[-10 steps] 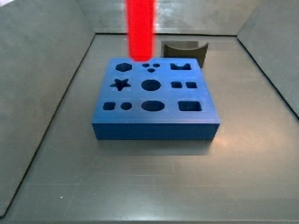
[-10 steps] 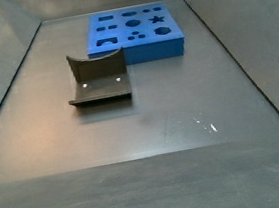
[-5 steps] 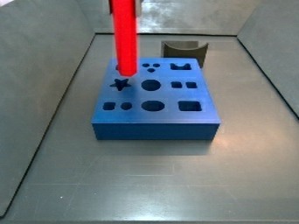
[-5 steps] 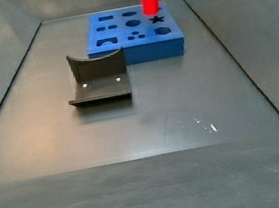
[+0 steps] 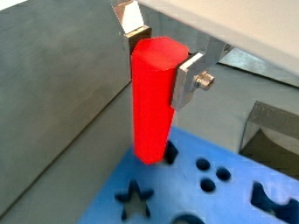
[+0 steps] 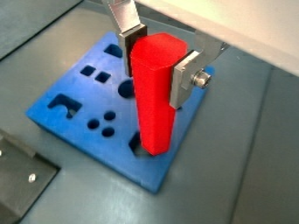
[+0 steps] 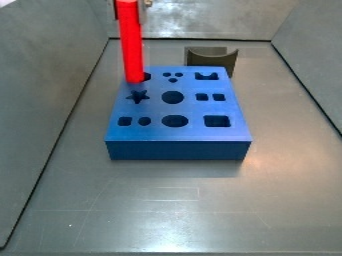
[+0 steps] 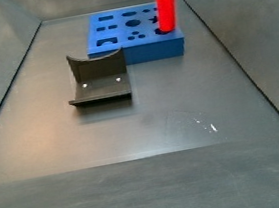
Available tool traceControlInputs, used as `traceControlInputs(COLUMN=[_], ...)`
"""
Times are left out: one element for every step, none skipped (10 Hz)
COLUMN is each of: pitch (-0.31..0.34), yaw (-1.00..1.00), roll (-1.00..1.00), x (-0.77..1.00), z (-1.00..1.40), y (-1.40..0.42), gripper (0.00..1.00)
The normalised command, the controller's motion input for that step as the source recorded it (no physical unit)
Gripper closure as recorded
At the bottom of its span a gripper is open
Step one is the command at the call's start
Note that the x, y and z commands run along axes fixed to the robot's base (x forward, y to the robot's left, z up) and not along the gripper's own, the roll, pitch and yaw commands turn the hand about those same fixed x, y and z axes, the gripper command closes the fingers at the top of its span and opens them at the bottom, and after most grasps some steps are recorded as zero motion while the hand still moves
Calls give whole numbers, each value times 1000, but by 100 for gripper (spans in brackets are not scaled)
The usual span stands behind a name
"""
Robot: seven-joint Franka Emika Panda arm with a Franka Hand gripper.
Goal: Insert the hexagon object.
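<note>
Your end effector (image 5: 158, 59) grips the red rod (image 5: 155, 101) near its top, a silver finger (image 5: 188, 80) pressed against each side, and holds it upright. In both wrist views the rod's lower end sits at a hole near a corner of the blue block (image 6: 93, 105); you cannot tell how deep it has gone in. In a side view the rod (image 7: 131, 40) stands over the block's (image 7: 181, 125) far left corner, just behind the star hole (image 7: 138, 96). The dark grey curved piece (image 8: 97, 78) lies on the counter (image 8: 159, 123), apart from the block (image 8: 134, 34).
</note>
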Motion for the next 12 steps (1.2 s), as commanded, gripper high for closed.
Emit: traceControlInputs(pitch=[-73, -44, 0, 0, 0, 0, -10, -41, -67, -97, -67, -93], yaw=[-237, -306, -337, -346, -434, -614, -700, -609, -591, -523, -151, 51], roll=[-57, -26, 0, 0, -23, -11, -99, -159, -159, -114, 0, 30], x=[0, 331, 417, 520, 500, 354, 183, 77, 29, 0, 0, -37], z=[-291, -334, -354, -337, -314, -380, -480, -514, -620, -734, -626, -383], y=[43, 0, 46, 0, 0, 0, 0, -37, -29, -80, -246, -314], gripper=[100, 100, 100, 100, 100, 100, 100, 100, 100, 100, 100, 100])
